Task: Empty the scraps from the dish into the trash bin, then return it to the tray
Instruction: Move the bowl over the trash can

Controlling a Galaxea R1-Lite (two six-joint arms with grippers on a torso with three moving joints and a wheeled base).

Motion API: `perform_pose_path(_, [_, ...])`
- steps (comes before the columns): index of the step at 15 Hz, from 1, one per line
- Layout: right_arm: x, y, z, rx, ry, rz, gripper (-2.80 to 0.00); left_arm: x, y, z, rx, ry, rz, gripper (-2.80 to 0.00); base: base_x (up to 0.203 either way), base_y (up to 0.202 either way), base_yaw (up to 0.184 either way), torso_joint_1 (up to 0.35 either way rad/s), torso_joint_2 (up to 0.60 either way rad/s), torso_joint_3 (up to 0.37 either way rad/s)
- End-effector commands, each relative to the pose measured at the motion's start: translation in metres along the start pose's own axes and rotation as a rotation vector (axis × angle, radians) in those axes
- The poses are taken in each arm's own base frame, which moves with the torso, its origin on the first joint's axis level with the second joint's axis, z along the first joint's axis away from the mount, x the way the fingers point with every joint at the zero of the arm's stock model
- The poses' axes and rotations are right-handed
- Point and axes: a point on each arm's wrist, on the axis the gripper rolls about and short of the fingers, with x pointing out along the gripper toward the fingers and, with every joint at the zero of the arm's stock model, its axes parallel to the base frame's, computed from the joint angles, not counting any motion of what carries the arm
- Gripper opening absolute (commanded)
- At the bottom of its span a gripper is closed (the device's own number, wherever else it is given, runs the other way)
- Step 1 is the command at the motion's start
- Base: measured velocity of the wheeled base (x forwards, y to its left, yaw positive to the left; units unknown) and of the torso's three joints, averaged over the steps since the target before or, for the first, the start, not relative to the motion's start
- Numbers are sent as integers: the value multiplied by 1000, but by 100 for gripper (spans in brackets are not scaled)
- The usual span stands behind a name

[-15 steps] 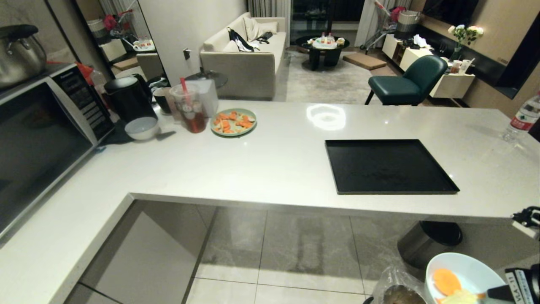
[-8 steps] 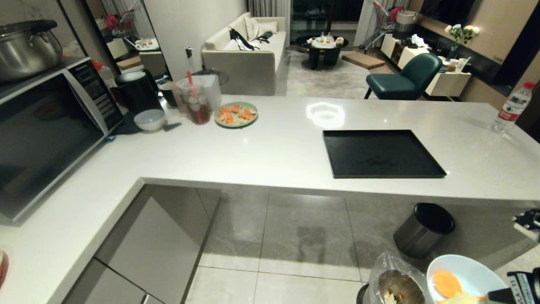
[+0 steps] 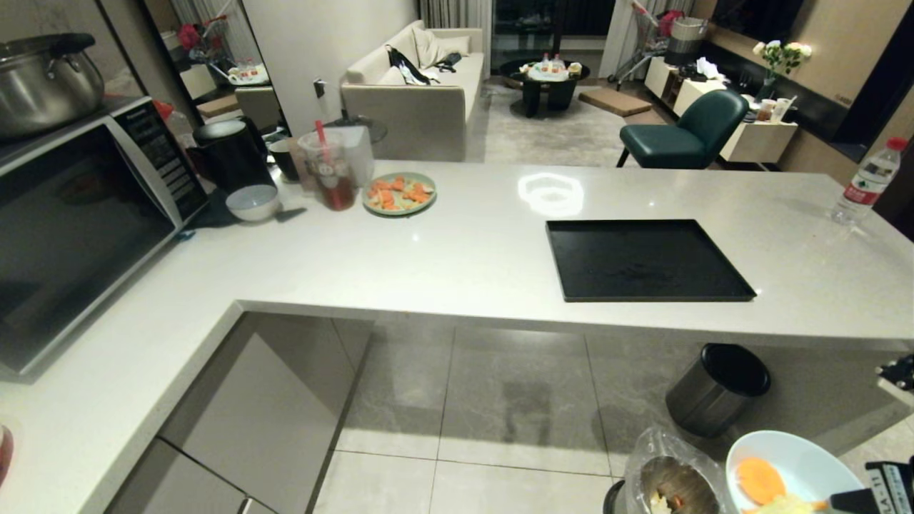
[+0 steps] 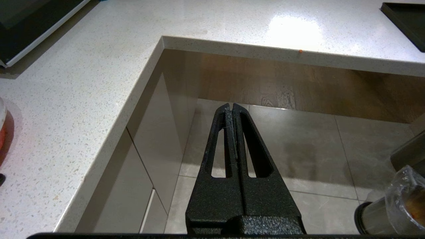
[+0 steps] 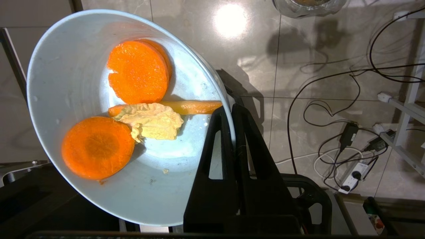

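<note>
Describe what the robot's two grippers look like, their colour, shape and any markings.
Both grippers are matte black with a rough, grainy finish. The left gripper has two long fingers that taper to a narrow tip, each pierced by a long slot, rising from a broad flat base. The right gripper has the same slotted, tapering fingers. In the head view a white label with black lettering shows on the right arm's black body.

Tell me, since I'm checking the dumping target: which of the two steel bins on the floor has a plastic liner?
The trash bin beside the dish, wrapped in a clear crinkly bag; the black-lidded cylinder under the counter has none.
</note>
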Motion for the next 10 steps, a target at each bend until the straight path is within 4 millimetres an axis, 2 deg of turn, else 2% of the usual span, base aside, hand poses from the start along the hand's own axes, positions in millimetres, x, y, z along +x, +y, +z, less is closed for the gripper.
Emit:
perform_pose_path(1, [-2, 0, -4, 0, -8, 3, -280, 0, 0, 0, -1, 0, 0, -280, 0, 0, 0, 0, 0, 0])
perform_pose_path(5, [-7, -2, -16, 1, -29, 6, -280, 0, 0, 0, 0, 0, 0, -280, 0, 0, 0, 0, 0, 0])
perform_pose_path(10, [-3, -4, -26, 9, -4, 3, -280, 0, 0, 0, -1, 0, 0, -280, 0, 0, 0, 0, 0, 0])
